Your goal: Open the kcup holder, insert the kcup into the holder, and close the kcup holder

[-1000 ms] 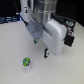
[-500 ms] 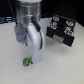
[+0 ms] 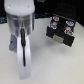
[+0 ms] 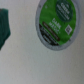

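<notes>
Under the wrist, kcup point(image 4: 57, 22) lid-up.

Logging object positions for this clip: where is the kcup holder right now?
The kcup holder sits toward the exterior view's upper right on the white table, to the exterior view's right of the arm; the wrist view does not show it.

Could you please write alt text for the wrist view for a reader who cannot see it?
A round green and white kcup lies on a pale surface, seen close from above and blurred. A dark green shape shows at one edge; the claw is not visible.
</notes>
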You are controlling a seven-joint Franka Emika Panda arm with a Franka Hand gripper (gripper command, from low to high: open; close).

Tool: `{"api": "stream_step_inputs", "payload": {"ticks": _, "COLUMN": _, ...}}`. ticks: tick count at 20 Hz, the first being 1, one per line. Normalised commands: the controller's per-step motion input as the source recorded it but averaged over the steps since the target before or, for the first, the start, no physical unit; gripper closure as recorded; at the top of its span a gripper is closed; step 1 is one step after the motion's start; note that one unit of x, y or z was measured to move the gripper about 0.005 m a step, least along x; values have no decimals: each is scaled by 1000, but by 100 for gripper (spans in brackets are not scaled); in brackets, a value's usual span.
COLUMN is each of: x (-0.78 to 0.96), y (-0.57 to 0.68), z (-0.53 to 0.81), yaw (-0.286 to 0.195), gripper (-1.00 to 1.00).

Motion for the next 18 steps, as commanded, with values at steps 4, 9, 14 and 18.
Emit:
{"api": "stream_step_inputs", "payload": {"ticks": 4, "x": 51, "y": 21, "z": -67, "yaw": -72, "gripper": -100}}
{"api": "stream_step_inputs", "payload": {"ticks": 9, "x": 136, "y": 2, "z": -54, "yaw": -58, "gripper": -100}}
{"api": "stream_step_inputs", "payload": {"ticks": 14, "x": 177, "y": -17, "z": -59, "yaw": -64, "gripper": -100}}
{"api": "stream_step_inputs", "payload": {"ticks": 18, "x": 221, "y": -15, "z": -50, "yaw": -74, "gripper": -100}}
